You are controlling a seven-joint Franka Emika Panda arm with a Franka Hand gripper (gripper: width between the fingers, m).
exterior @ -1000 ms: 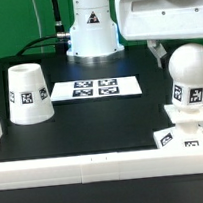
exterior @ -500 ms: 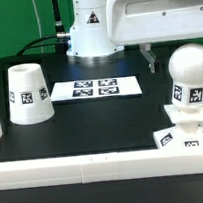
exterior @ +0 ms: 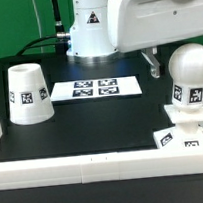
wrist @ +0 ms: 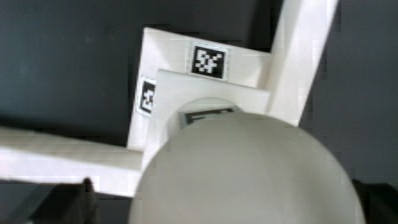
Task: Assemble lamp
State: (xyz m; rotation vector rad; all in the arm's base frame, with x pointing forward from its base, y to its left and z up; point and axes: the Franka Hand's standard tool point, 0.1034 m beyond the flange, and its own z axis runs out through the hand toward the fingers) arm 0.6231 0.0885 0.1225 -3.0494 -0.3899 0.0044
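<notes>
The white round bulb stands upright on the flat square base at the exterior view's right, by the front rail. The tapered shade stands alone, mouth down, at the left. My gripper is around the bulb's round part, open and empty. In the wrist view the bulb fills the space between my dark fingertips, with the tagged base beyond it. I cannot tell whether a finger touches the bulb.
The marker board lies flat in the middle of the table. A long white rail runs along the front edge; another rail passes beside the base. The arm's white pedestal stands at the back.
My gripper's hand has shifted a little toward the exterior view's left. The lamp parts have not moved.
</notes>
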